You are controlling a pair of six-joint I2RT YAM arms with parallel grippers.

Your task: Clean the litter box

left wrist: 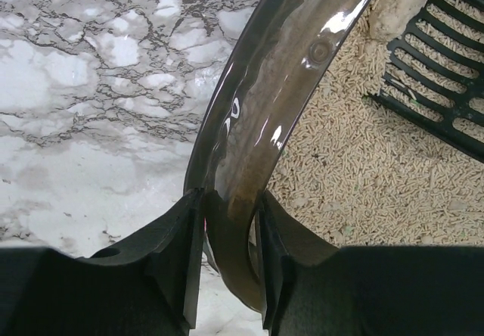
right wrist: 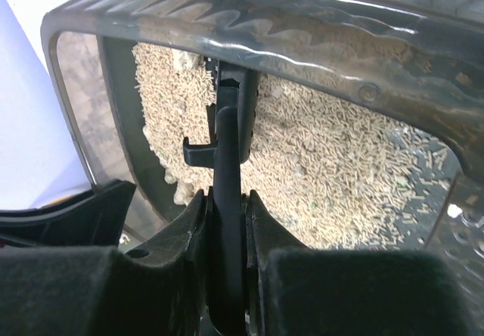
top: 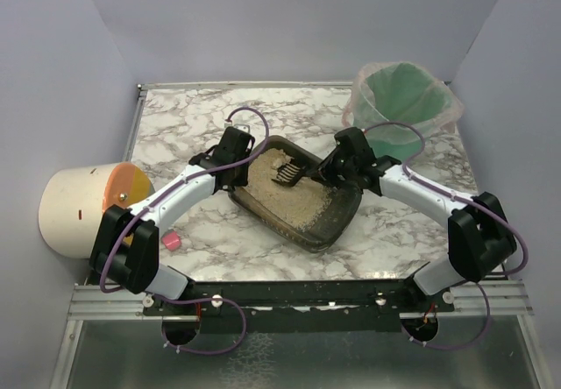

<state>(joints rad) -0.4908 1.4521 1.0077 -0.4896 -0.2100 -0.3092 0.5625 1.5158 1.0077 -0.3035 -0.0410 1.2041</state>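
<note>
Box (top: 337, 222) lies askew at the middle of the top view on the bench (top: 175, 135), with beige litter spread over its floor. My left end effector (left wrist: 231, 253) is clenched on the box's left rim, one finger outside the wall and one inside, which pins the tray. My right end effector (right wrist: 225, 222) grips the scoop (right wrist: 227, 162) by its handle, reaching in over the right rim. The slotted head rests on the litter toward the upper end of the box, with a pale clump (left wrist: 397, 10) at its edge.

To do this step well, I judge I should slide the head low under the clump and lift it level. A gentle shake would then let loose pellets fall through the slots before I carry it to the bin (top: 394, 91) at the upper right. My left grip should be firm enough that the box cannot skid.

Both arms stretch forward and inward, elbows out, wrists angled down to the tray.
</note>
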